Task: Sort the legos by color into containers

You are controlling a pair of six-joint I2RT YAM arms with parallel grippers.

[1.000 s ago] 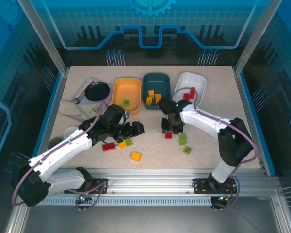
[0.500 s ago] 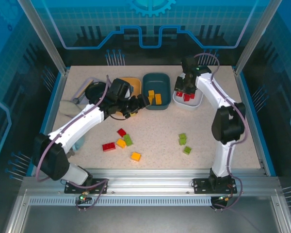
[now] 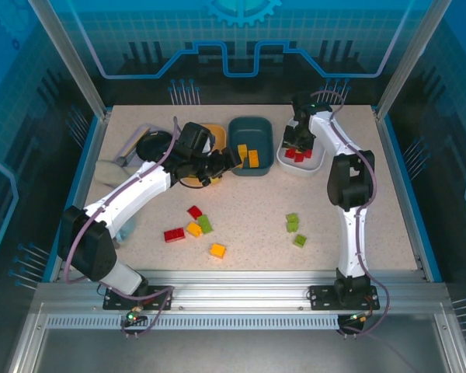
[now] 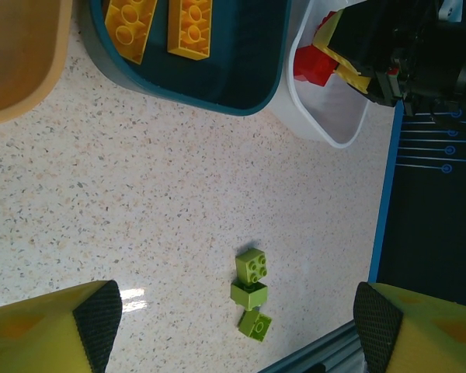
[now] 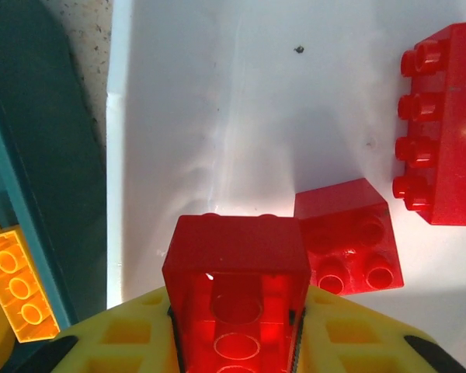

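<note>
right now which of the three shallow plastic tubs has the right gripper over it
The white rounded plastic tub, rightmost in the row; the right gripper holds a red studded brick over it.

The top camera is looking down from above and behind the arm bases, taking in the whole counter (image 3: 248,206), with the teal tub (image 3: 248,134) and white tub (image 3: 315,166) at its far side. The left wrist camera is hanging fairly high, facing down on both tubs and the green bricks (image 4: 251,266). The right wrist camera is sitting very close inside the white tub (image 5: 241,93), catching the teal tub's (image 5: 54,155) edge at its left.
</note>
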